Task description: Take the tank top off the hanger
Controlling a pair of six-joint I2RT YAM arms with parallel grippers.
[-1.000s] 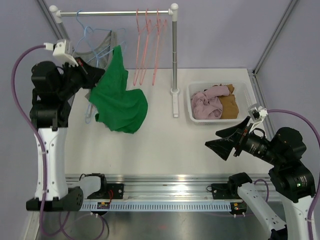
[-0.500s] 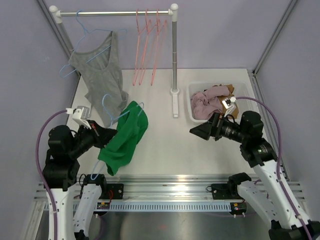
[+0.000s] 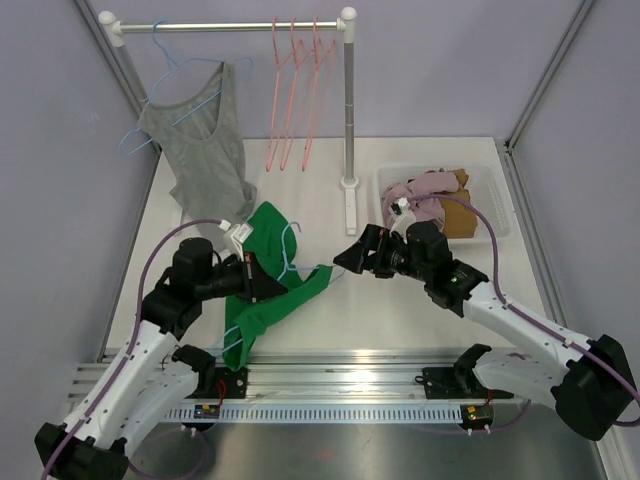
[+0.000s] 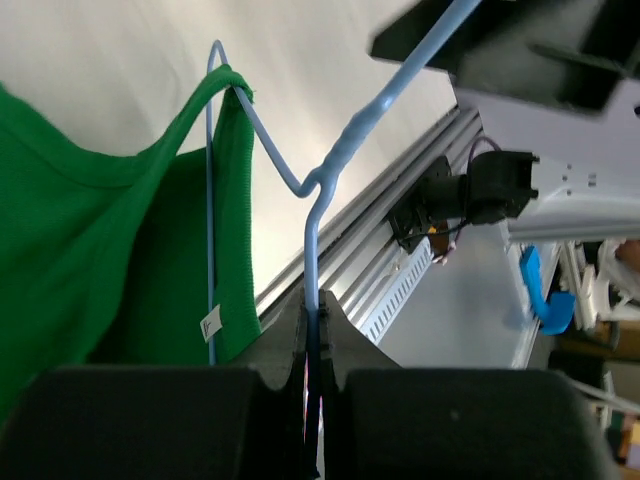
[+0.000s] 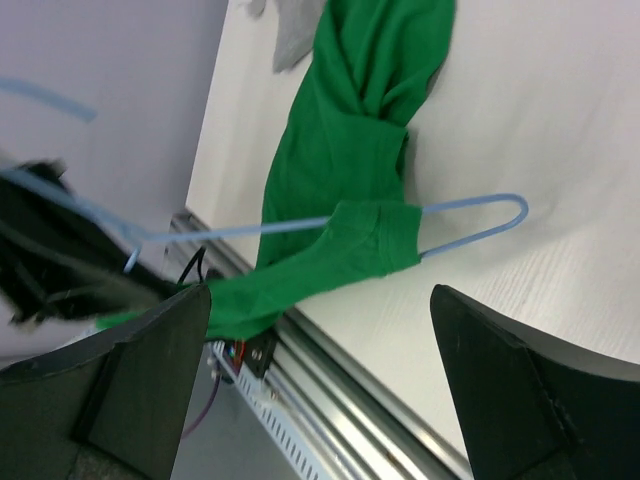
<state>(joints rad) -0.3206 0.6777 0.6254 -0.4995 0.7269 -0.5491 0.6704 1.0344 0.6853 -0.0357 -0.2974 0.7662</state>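
Robot lab cell: plain lilac walls (image 3: 450, 70), aluminium mounting rail (image 3: 340, 385), white tabletop (image 3: 380, 320), clothes rack (image 3: 230, 25).

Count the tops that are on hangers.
2. The green top is on the blue hanger pinched by the left gripper; the grey top hangs from the rail at the back left. No others seem hidden.

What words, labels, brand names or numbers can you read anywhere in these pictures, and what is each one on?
No text can be read in any view.
White tag on the green tank top: faint marks, too small and blurred to read.
Small coloured stickers on the front rail: too small to read.
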